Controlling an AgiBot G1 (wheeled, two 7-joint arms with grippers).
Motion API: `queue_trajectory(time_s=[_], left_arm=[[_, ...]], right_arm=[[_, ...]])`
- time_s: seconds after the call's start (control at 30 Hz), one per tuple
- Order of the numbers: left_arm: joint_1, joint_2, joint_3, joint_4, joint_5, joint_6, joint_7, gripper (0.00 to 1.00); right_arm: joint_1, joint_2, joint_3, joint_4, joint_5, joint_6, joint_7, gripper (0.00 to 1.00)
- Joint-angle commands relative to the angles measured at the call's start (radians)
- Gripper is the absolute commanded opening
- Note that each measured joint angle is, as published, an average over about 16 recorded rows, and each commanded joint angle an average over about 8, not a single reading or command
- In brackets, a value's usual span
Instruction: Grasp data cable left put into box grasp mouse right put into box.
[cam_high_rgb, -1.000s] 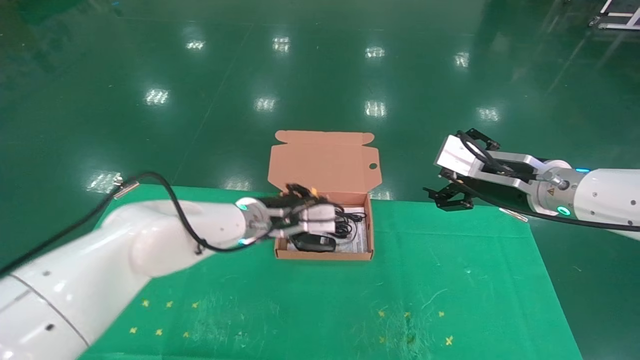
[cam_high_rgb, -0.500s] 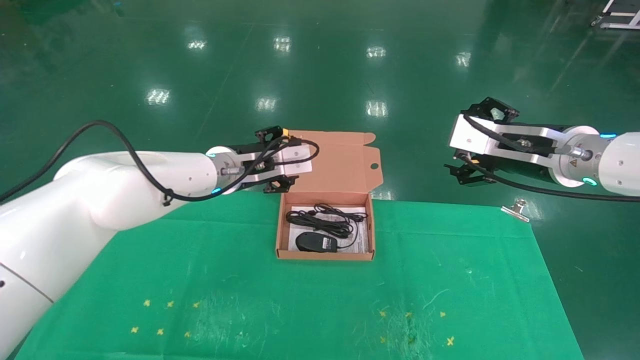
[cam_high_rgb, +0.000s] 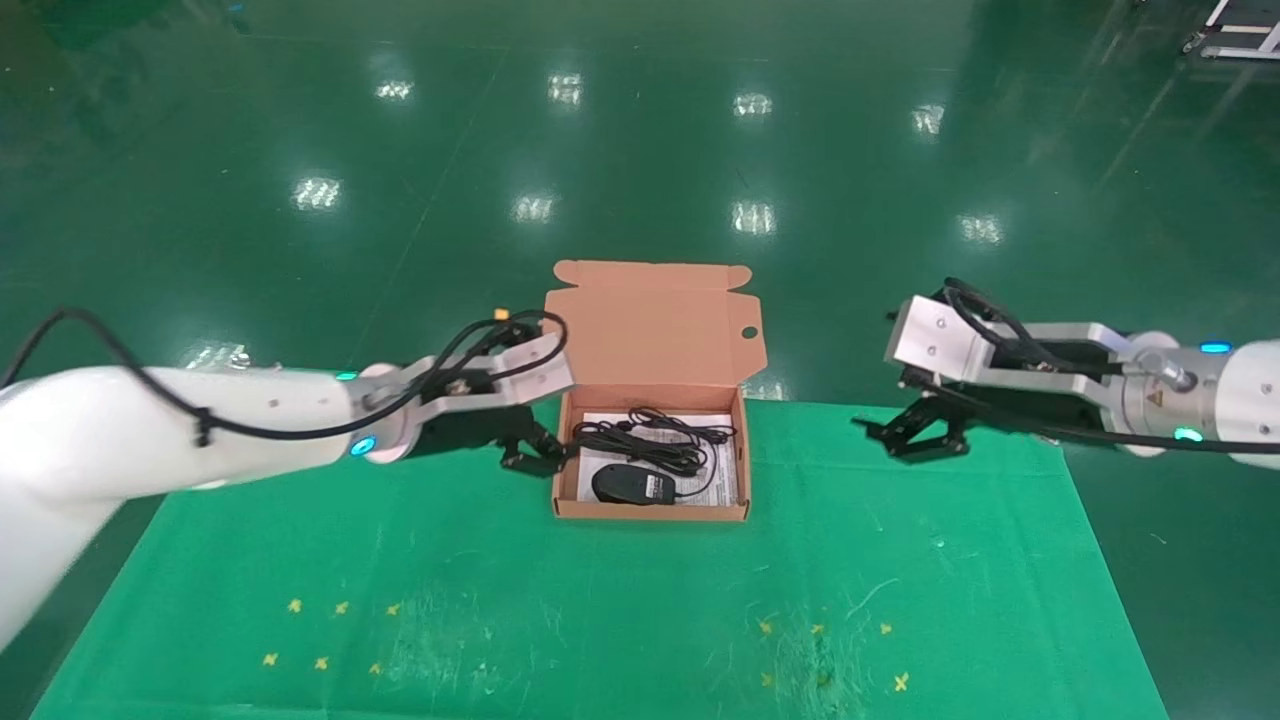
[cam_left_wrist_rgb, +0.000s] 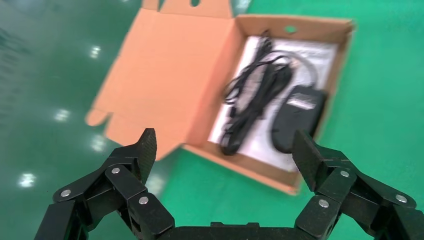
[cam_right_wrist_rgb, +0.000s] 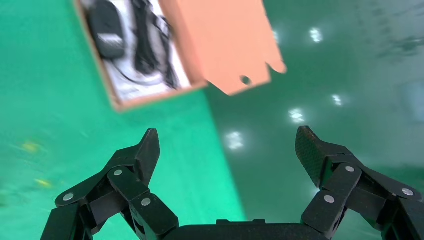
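Note:
The orange box (cam_high_rgb: 650, 511) stands open at the back middle of the green cloth, lid (cam_high_rgb: 650, 322) folded back behind it. Inside, on a white sheet, the black mouse (cam_high_rgb: 630, 486) lies near the front, with the black data cable (cam_high_rgb: 645, 441) bundled behind it. My left gripper (cam_high_rgb: 533, 456) hovers open and empty just left of the box. The left wrist view shows the box (cam_left_wrist_rgb: 345, 50), cable (cam_left_wrist_rgb: 255, 92) and mouse (cam_left_wrist_rgb: 298, 116) beyond the left gripper (cam_left_wrist_rgb: 224, 137). My right gripper (cam_high_rgb: 915, 440) hangs open and empty, well right of the box; the right gripper (cam_right_wrist_rgb: 227, 132) is over the cloth's edge.
The green cloth (cam_high_rgb: 620, 620) covers the table, with small yellow cross marks (cam_high_rgb: 330, 607) near the front left and front right. Its back edge runs just behind the box. Beyond it lies glossy green floor (cam_high_rgb: 640, 150).
My left gripper has left the box, risen by the lid, then moved to the left of the box. The right arm rose, then sank again. Cable and mouse stay in the box.

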Motion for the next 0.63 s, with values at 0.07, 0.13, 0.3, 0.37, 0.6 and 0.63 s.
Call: queue_trajectory(time_s=[0.07, 0.13, 0.3, 0.37, 0.6, 0.63], left_arm=[[0.026, -0.034, -0.037, -0.025, -0.067, 0.047, 0.006, 1.0], [0.043, -0.057, -0.061, -0.042, -0.112, 0.078, 0.01, 1.0], [0.087, -0.114, -0.122, -0.083, -0.224, 0.157, 0.02, 1.0], [0.104, -0.137, -0.147, -0.1, -0.269, 0.188, 0.023, 1.0], [0.156, -0.205, -0.22, -0.15, -0.403, 0.282, 0.035, 1.0], [0.16, -0.211, -0.226, -0.154, -0.415, 0.29, 0.036, 1.0]], right_arm=[[-0.026, 0.008, 0.029, 0.002, 0.064, -0.035, -0.013, 1.0], [-0.044, 0.014, 0.049, 0.003, 0.108, -0.058, -0.021, 1.0], [-0.088, 0.028, 0.098, 0.005, 0.216, -0.117, -0.042, 1.0], [-0.105, 0.034, 0.118, 0.006, 0.259, -0.14, -0.051, 1.0], [-0.158, 0.051, 0.176, 0.009, 0.388, -0.21, -0.076, 1.0], [-0.162, 0.052, 0.181, 0.01, 0.399, -0.216, -0.078, 1.0]])
